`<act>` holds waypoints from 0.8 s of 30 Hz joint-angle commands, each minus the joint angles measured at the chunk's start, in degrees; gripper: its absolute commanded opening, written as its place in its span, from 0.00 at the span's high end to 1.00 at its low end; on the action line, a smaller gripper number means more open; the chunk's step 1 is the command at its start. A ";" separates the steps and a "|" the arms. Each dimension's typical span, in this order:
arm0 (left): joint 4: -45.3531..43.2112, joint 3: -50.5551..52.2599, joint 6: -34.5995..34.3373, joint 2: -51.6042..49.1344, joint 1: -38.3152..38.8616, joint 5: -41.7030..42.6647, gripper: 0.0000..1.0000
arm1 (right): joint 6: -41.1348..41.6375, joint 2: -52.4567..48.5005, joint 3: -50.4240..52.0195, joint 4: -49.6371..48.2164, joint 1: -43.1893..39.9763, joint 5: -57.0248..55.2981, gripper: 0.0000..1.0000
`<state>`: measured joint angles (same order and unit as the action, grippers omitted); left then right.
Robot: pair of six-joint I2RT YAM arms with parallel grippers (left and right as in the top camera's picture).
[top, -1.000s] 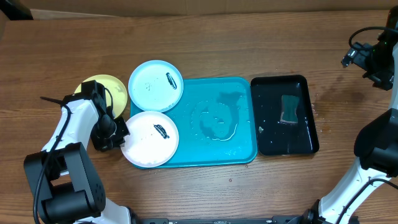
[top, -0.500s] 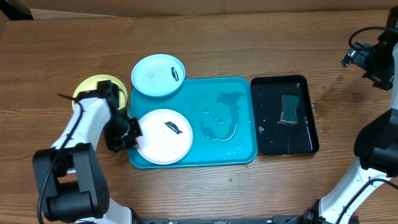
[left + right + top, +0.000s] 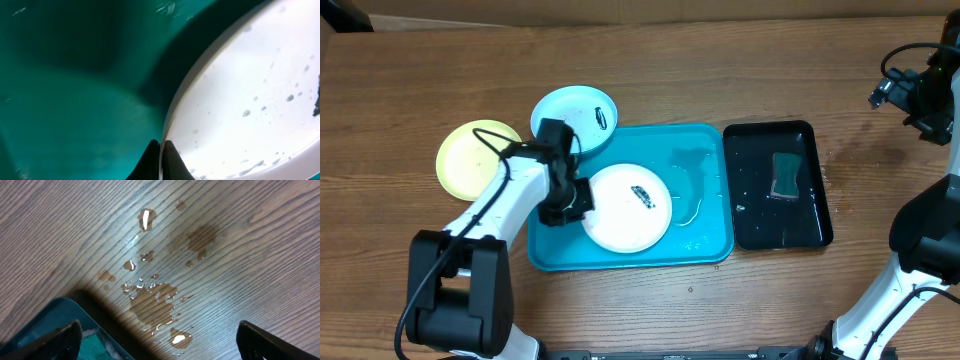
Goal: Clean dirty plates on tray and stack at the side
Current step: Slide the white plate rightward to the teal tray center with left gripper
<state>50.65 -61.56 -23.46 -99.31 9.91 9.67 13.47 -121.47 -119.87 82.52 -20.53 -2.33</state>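
Overhead view: shows left gripper (image 3: 572,200) pinching rim of smeared white plate (image 3: 630,208) inside turquoise tray (image 3: 705,245) | right gripper (image 3: 160,340) spread wide, empty, over wet table (image 3: 250,240) | step judged: positioning plate for scrubbing | next: calls for fetching apparent sponge (image 3: 786,175) from black tray (image 3: 760,225)

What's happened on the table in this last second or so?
The left claw, shut on the rim of the white plate, dragged it rightward from the left edge of the tray fully onto it. The light blue plate shifted slightly toward the table's far side. The yellow plate, black tray, sponge and open right claw stayed put.
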 commanded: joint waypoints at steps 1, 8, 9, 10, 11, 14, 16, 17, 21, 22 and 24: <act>-2.54 0.35 -7.52 -0.02 2.34 1.01 0.96 | 0.28 1.03 -0.07 -0.17 -0.07 -0.15 0.00; -9.20 0.35 -10.82 -0.02 7.34 3.26 0.96 | 0.26 1.03 -0.07 -0.17 -0.07 -0.15 0.00; -10.03 0.35 -10.91 -0.02 7.93 3.15 0.96 | 0.26 1.03 -0.07 -0.17 -0.07 -0.15 0.00; -10.58 0.35 -11.08 -0.04 8.41 2.75 0.96 | 0.28 1.03 -0.07 -0.17 -0.07 -0.15 0.00; -10.91 0.35 -11.65 -0.04 8.98 1.57 0.96 | 0.28 1.03 -0.07 -0.17 -0.07 -0.15 0.00; -11.61 0.35 -11.91 -0.07 10.25 -1.75 0.95 | 0.28 1.03 -0.07 -0.17 -0.07 -0.15 0.00; -11.96 0.35 -11.85 -0.07 10.84 -2.78 0.93 | 0.28 1.03 -0.07 -0.17 -0.07 -0.15 0.00; -11.98 0.35 -11.85 -0.07 11.15 -2.84 0.92 | 0.28 1.03 -0.07 -0.17 -0.07 -0.15 0.00; -11.93 0.35 -11.26 -0.09 11.78 -3.23 0.92 | 0.28 1.03 -0.07 -0.17 -0.07 -0.15 0.00; -11.91 0.35 -11.26 -0.13 11.89 -4.00 0.92 | 0.26 1.03 -0.07 -0.17 -0.07 -0.15 0.00; -11.91 0.35 -11.26 -0.28 11.91 -5.35 0.92 | 0.28 1.03 -0.07 -0.17 -0.07 -0.15 0.00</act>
<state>38.96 -61.47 -34.41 -99.31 21.41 7.16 13.47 -121.47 -119.87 82.50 -20.53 -2.33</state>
